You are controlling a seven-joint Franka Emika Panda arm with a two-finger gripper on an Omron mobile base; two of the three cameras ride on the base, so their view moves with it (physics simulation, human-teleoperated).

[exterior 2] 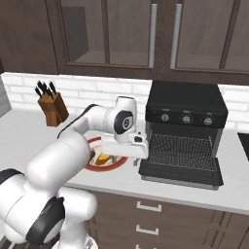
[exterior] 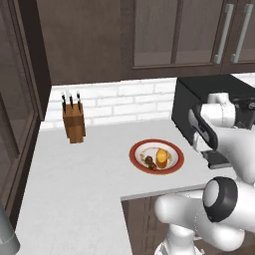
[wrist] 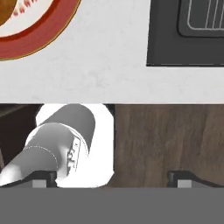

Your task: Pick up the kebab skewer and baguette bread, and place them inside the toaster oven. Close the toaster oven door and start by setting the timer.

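Observation:
A red-rimmed plate [exterior: 171,166] on the counter holds the golden baguette bread [exterior: 162,157] and, at its left, the thin kebab skewer [exterior: 149,162]. To the right stands the black toaster oven [exterior 2: 187,104], its wire rack [exterior 2: 180,146] exposed. The toaster oven door [exterior 2: 181,173] is folded down flat onto the counter. My gripper [wrist: 111,177] hangs open and empty, pointing down over the counter's front edge. It sits between the plate rim [wrist: 39,41] and the door [wrist: 166,43]. In the right base view my gripper [exterior 2: 125,153] covers part of the plate.
A brown wooden knife block [exterior: 74,124] stands at the back left by the tiled wall. Dark cabinets hang above, and drawers [exterior 2: 148,206] sit under the counter edge. Three knobs [exterior 2: 186,118] line the oven's front. Bare counter spreads to the plate's left.

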